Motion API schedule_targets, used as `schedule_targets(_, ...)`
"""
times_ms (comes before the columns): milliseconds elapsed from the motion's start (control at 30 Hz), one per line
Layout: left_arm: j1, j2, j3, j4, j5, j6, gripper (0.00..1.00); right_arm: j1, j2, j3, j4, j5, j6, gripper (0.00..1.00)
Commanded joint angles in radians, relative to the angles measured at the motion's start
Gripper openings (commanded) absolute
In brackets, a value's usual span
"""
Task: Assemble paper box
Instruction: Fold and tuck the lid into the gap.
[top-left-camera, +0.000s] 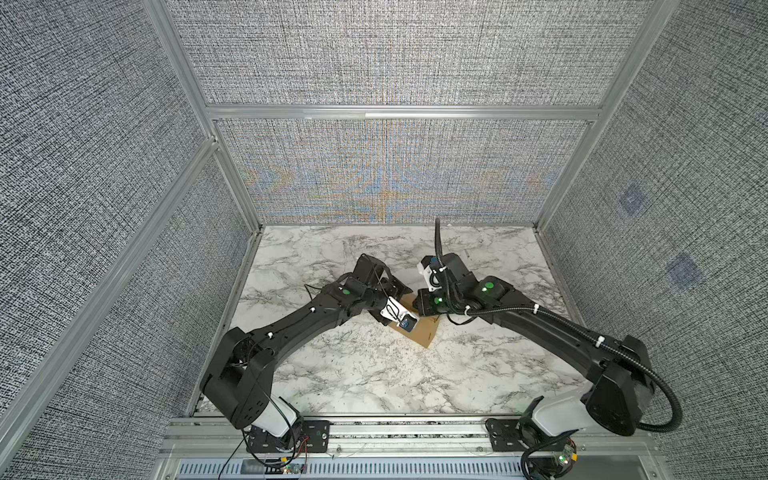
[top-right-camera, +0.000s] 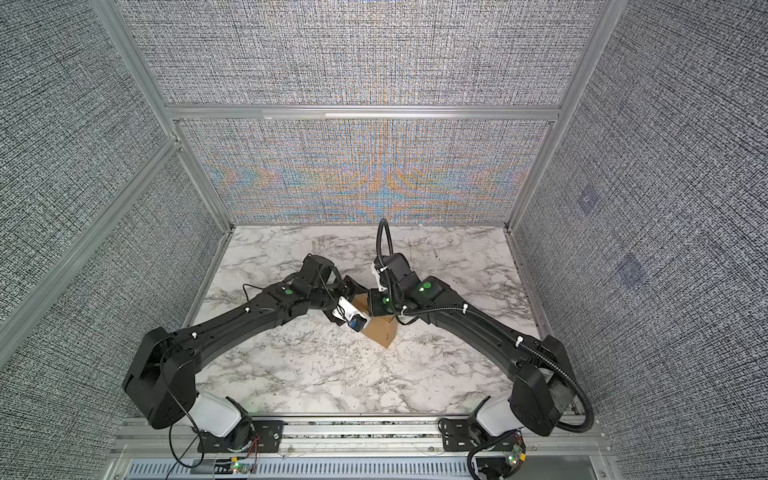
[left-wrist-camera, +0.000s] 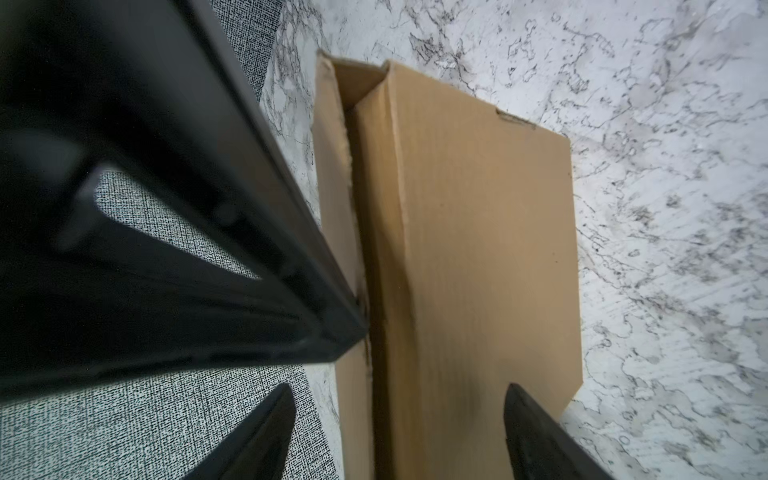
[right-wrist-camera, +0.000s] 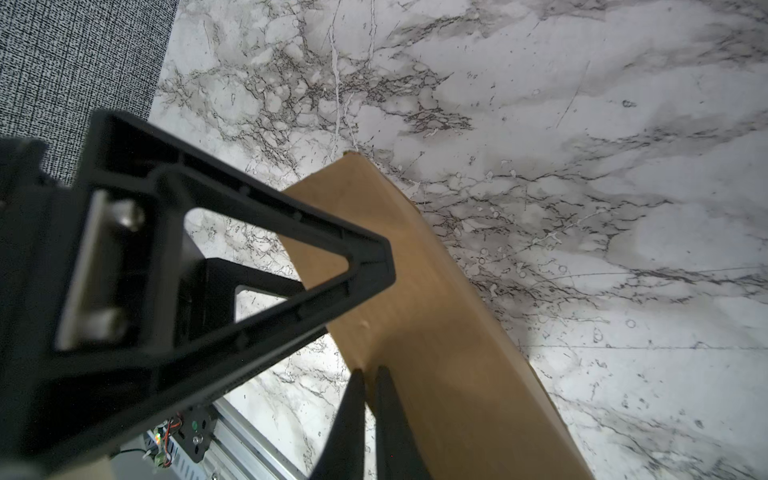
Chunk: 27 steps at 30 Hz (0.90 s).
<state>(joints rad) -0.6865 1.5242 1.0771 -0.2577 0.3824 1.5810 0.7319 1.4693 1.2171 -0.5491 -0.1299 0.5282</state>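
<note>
Clenched shallowly on box (right-wrist-camera: 436, 332) edge with right hand (right-wrist-camera: 369, 370); partly closed astride box with left hand (left-wrist-camera: 397, 388). Might slip off that shallow bite, or skid box along bench (left-wrist-camera: 665, 166).

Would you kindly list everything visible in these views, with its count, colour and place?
tan corrugated cardboard box: one, tan-brown, mid-table between the arm tips, partly folded.
white marble-pattern tabletop: one, white with grey veins, under everything.
grey woven fabric wall panels: on three sides, grey, behind and beside the table.
silver aluminium frame bars: several, silver, edging the panels.
silver aluminium base rail: one, silver, along the near table edge.
left arm: one, black, reaching from the near edge to the box.
right arm: one, black, reaching in from the opposite side.
left jaws: one pair, black, spread apart over the box.
right jaws: one pair, black, closed on an edge of the box.
</note>
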Motion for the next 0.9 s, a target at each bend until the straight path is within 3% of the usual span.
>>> schedule_targets(0,-0.001,0.002,0.01,-0.01,0.007,-0.004,0.81,0.0,0.011,-0.025,-0.023,0.006,0.02,0.1)
schedule_targets(233,-0.001,0.002,0.072,-0.1,0.014,-0.073,0.82,-0.005,0.008,-0.065,-0.003,-0.002,0.029,0.1)
schedule_targets(433,-0.002,0.001,0.268,-0.334,0.0,-0.281,0.86,-0.009,-0.025,0.017,-0.042,0.014,0.022,0.14)
schedule_targets(533,0.001,-0.009,0.364,-0.397,-0.042,-0.463,0.89,-0.01,-0.042,0.061,-0.066,0.023,0.025,0.17)
schedule_targets(633,0.001,-0.023,0.417,-0.377,-0.147,-0.753,0.9,-0.009,-0.06,0.076,-0.087,0.04,0.033,0.18)
schedule_targets(867,0.008,-0.018,0.416,-0.344,-0.251,-1.143,0.99,-0.008,-0.118,0.04,-0.149,0.095,0.123,0.2)
